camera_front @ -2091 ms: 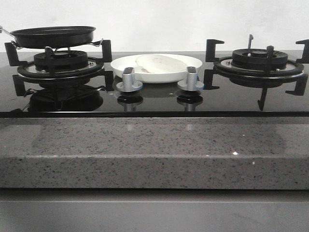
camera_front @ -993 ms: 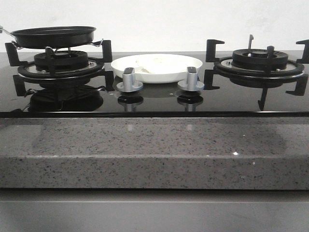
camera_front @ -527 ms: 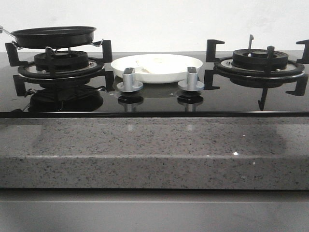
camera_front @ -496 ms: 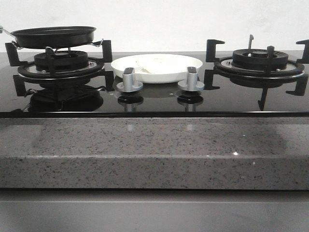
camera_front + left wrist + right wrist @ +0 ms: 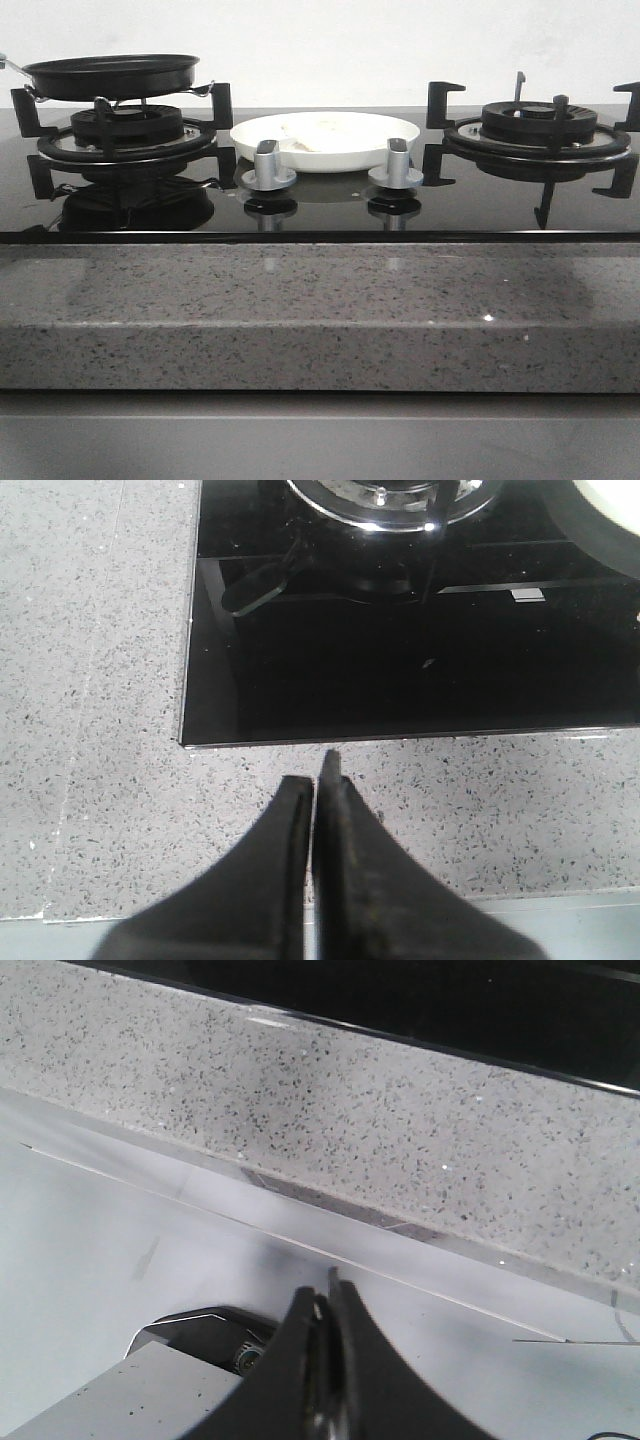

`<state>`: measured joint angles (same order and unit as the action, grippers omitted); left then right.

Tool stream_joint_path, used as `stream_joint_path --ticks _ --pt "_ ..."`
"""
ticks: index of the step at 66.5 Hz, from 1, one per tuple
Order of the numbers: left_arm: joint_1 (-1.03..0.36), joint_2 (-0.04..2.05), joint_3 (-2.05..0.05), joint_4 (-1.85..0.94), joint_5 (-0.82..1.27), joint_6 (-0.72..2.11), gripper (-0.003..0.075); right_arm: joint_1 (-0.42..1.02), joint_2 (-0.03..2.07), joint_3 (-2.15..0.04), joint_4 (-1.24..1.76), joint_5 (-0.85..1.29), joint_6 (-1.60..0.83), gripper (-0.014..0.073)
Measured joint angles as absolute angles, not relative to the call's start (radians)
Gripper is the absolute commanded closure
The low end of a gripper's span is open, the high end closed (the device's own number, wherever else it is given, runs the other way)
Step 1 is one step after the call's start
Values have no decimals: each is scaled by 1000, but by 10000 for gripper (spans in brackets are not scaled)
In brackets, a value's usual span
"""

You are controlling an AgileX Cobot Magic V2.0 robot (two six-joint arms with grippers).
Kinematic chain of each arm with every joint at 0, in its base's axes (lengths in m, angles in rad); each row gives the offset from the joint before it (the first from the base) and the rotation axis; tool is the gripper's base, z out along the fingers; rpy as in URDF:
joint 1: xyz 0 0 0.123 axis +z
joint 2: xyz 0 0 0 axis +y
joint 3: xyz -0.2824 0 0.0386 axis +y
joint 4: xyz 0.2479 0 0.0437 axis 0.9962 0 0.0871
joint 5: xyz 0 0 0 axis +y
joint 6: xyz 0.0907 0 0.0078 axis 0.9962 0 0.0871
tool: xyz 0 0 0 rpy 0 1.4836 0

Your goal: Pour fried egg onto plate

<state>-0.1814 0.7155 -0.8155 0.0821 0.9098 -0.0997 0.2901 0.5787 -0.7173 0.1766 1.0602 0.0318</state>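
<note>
Left pincer (image 5: 315,780), right pincer (image 5: 322,1305) closed, empty

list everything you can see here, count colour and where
frying pan: 1, black, on the left burner
plate: 1, white, on the glass hob between the burners, behind the knobs
fried egg: 1, pale, lying in the plate
burners: 2, black, left and right on the hob
knobs: 2, silver, front centre of the hob
countertop: 1, grey speckled, in front of the hob
left gripper: 1, black, shut, over the countertop
right gripper: 1, black, shut, below the counter edge
</note>
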Motion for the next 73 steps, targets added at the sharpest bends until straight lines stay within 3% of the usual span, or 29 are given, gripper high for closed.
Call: stream_joint_path --ticks 44,73 --pt "-193 685 -776 89 885 -100 741 290 579 -717 177 1062 32 662" --pt "-49 248 -271 37 391 -109 741 290 579 -717 177 1062 32 662"
